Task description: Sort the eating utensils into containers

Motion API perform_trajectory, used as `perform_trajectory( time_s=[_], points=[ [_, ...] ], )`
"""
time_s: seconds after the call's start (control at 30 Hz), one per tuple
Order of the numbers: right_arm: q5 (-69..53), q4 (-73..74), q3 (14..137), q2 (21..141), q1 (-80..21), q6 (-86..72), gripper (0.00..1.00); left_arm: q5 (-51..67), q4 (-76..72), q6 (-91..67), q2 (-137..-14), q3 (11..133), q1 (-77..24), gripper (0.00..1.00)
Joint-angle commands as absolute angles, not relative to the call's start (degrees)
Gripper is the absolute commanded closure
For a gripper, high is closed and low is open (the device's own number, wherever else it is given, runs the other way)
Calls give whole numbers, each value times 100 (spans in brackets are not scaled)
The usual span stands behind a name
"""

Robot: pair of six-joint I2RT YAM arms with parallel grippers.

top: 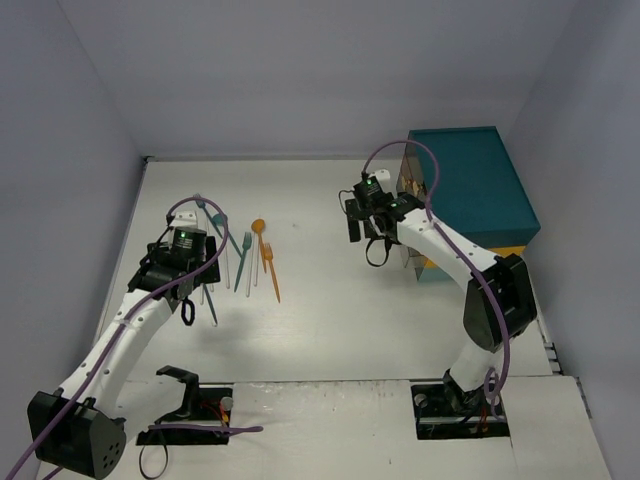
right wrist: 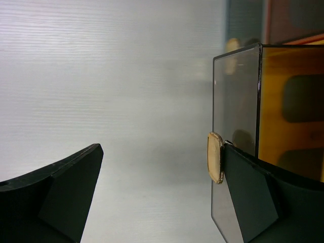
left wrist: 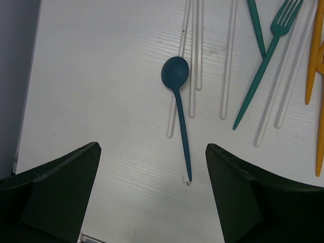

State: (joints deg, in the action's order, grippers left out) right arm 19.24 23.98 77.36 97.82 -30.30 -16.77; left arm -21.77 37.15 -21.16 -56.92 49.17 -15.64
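The left gripper [left wrist: 152, 149] is found held low over the table [left wrist: 91, 76], fingers set wide and nothing between them. A dark teal spoon [left wrist: 175, 73] is seen lying flat at the centre of the left wrist view, bowl towards the top of the frame and handle tip pointing into the gap between the fingers. This alignment is judged to be a line-up for picking that spoon, the wide setting allowing the slim handle to be straddled. The other utensils are noted loose on the table, none in a container: clear pieces [left wrist: 195, 50] just beside the spoon, one crossing its handle, a teal fork [left wrist: 268, 55] at the upper right, and orange pieces [left wrist: 314, 61] at the right edge. In the top view this scatter is seen left of centre, well apart from the right arm. The right gripper [right wrist: 162, 146] is likewise recorded fully spread and empty. A clear box [right wrist: 235, 96] with a round tan knob [right wrist: 215, 157] is seen at the right of the right wrist view, one finger hooked behind the knob. The box appears to be a drawer sticking out of the teal chest [top: 470, 185] at the upper right of the top view. This is judged to be the pulling open of the drawer for receiving utensils.
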Motion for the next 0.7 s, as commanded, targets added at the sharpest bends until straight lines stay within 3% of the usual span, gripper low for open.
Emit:
perform_trajectory(
  time_s=[0.0, 0.3, 0.67],
  points=[
    [1244, 2391, 8159, 9760, -3521, -2270, 0, -2174, 3516, -2030, -5698, 5124, -1547, 18],
    [1114, 2391, 8481, 10127, -3901, -2806, 0, -2171, 3524, -2030, -5687, 5115, -1547, 18],
    [2001, 2597, 8746, 10346, -4219, -2853, 0, -2188, 3541, -2030, -5722, 5106, -1547, 18]
  ],
)
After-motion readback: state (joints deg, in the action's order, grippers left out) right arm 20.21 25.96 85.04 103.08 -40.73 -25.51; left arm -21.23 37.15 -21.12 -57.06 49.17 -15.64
